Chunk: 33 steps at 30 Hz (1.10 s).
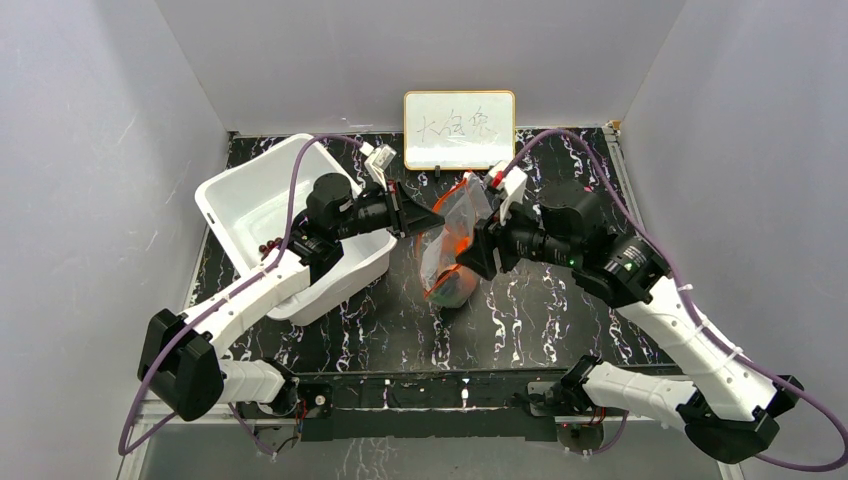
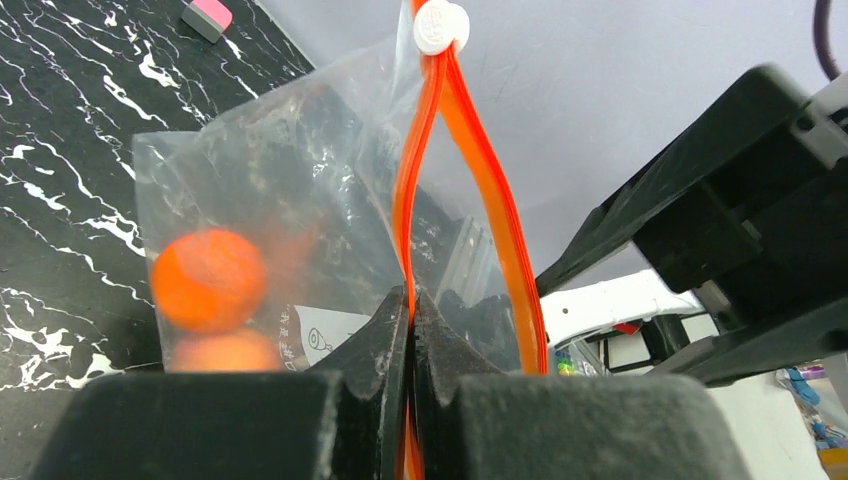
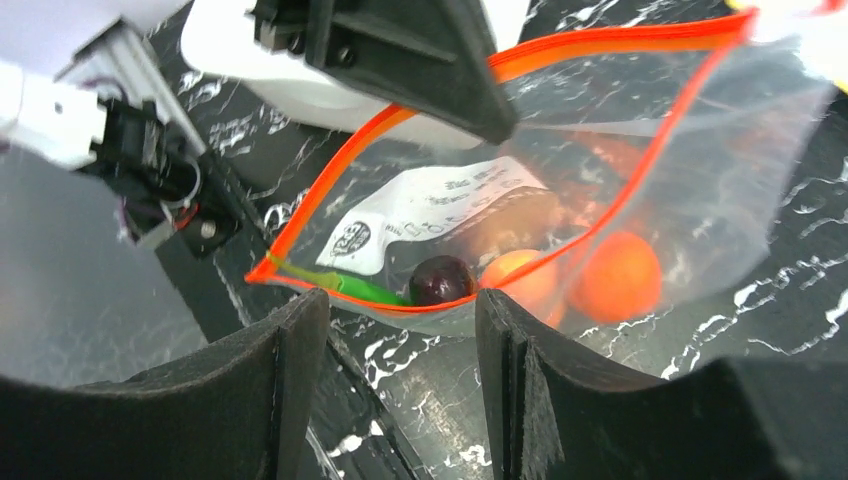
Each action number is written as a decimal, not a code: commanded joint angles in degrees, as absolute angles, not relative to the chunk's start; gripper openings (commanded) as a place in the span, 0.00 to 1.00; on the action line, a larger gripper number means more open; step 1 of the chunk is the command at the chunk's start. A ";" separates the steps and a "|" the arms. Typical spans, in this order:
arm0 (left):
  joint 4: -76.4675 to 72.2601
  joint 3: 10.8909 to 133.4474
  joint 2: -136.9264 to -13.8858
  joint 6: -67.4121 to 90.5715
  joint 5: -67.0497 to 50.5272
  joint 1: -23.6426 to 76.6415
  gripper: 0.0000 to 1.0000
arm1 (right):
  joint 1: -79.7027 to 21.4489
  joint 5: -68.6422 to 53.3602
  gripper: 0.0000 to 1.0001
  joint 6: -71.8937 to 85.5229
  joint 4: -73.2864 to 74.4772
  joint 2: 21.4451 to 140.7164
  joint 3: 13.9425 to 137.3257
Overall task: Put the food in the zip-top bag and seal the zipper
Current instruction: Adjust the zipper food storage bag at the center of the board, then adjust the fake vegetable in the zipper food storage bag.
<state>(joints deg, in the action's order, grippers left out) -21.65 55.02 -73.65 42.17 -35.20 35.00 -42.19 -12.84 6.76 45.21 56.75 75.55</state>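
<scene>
On the black marbled table [image 1: 560, 320] the crinkly clear zip-top bag [image 1: 452, 232] is held up between the two arms, its bottom resting on or just above the surface. The left gripper [image 2: 411, 330] is clamped tight on one lip of the thin red-orange zipper [image 2: 407, 200], and the two strips part above its fingers, so the mouth stands open. The right gripper [image 3: 400, 320] has its jaws spread and holds nothing, with the bag's near lip just ahead of them. The bag holds two orange round fruits [image 3: 620, 275], a dark purple round piece [image 3: 440, 280] and a green bit [image 3: 365, 288]. The small white slider [image 2: 440, 25] sits at the far end of the zipper.

My reading is that filling is nearly done and sealing has not begun. To do it well, the left should keep its pinch firm and the strip taut. The right should come in square to the mouth, bring both strips together and run along them without tugging the film loose.

The white plastic bin [image 1: 235, 190] stands at the left arm's elbow, and the small whiteboard [image 1: 459, 130] leans behind the bag. A dark red beaded cluster [image 1: 268, 248] on the bin's floor is probably the grape bunch, though the arm half hides it. If so, it must go in first. A pink eraser [image 2: 208, 15] lies well away.
</scene>
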 commanded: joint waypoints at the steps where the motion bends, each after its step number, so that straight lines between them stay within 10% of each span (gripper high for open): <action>1: -25.06 54.72 -72.90 43.17 -36.95 35.16 0.00 | -42.00 -22.94 0.53 -1.16 37.65 55.48 72.63; 33: -25.93 53.96 -73.58 44.12 -36.93 35.16 0.00 | -57.44 -16.04 0.48 -3.85 34.20 65.02 69.83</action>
<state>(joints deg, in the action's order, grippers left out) -23.70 53.52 -74.48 44.12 -35.86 35.00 -55.99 -17.47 -2.98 37.63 65.36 71.07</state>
